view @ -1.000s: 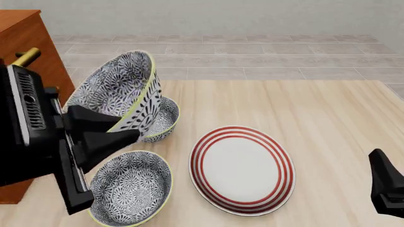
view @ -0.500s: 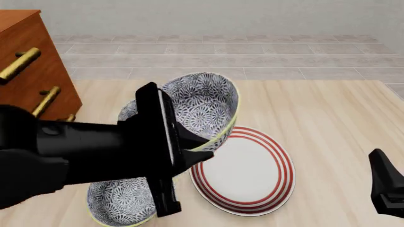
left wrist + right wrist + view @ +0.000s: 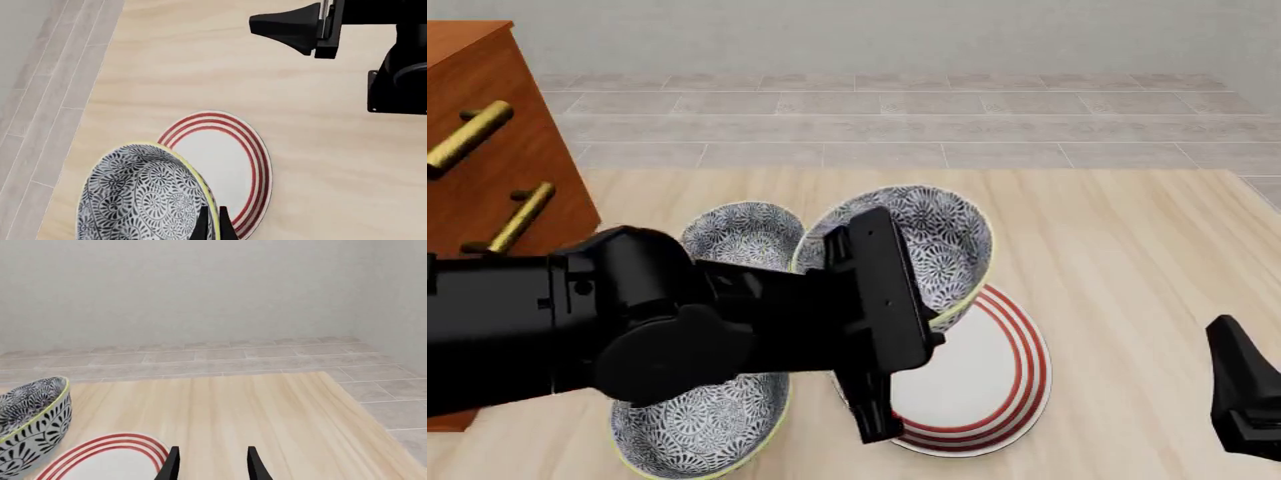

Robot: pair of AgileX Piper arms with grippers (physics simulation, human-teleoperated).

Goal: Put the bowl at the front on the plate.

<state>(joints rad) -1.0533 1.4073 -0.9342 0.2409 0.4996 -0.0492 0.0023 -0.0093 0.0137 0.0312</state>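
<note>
Two patterned bowls [image 3: 742, 232] (beside plate [image 3: 1001, 380]).

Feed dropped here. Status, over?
Left end effector shut on bowl, tilted over plate. Right end effector open, idle. Nothing on plate.

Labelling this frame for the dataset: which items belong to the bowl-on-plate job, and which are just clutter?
In the job:
- bowl, tilted, held over the plate by the left gripper
- plate, white with red rings

Just lying about:
- second deep bowl at the back
- wider bowl near the front
- wooden drawer unit with brass handles
- right gripper, open and idle
</note>
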